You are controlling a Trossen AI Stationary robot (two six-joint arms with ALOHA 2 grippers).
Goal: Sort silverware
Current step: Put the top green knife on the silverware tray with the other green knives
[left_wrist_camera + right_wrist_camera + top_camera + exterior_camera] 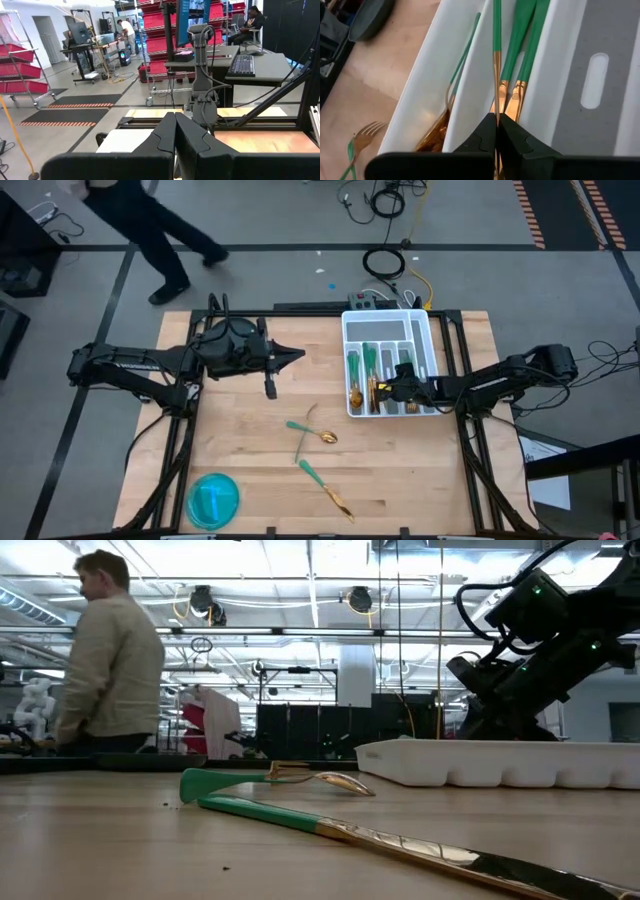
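Note:
The white tray [425,330] stands at the table's far right with several teal-handled, gold-headed pieces of silverware in its compartments [520,45]. My right gripper [385,390] [497,131] hangs over the tray's near end, slanting down, shut on one slim piece [496,30]. A spoon [322,435] [335,782], a fork [366,134] and a long piece [327,488] [400,838] lie flat on the wood at the table's middle. My left gripper [300,357] [175,131] is held high over the far left, level, shut and empty. My right gripper pinches the slim piece between its two fingers at the gold part [496,107] just below the teal handle. The fingers come slanting down from the table's right side and run across the piece. Its handle [496,20] stretches away over the second compartment from the left; whether that end rests, I cannot tell.
A blue round bowl [213,500] sits at the near left corner. A person [105,660] walks on the floor beyond the table's far left. Bare wood lies between the loose silverware and the tray.

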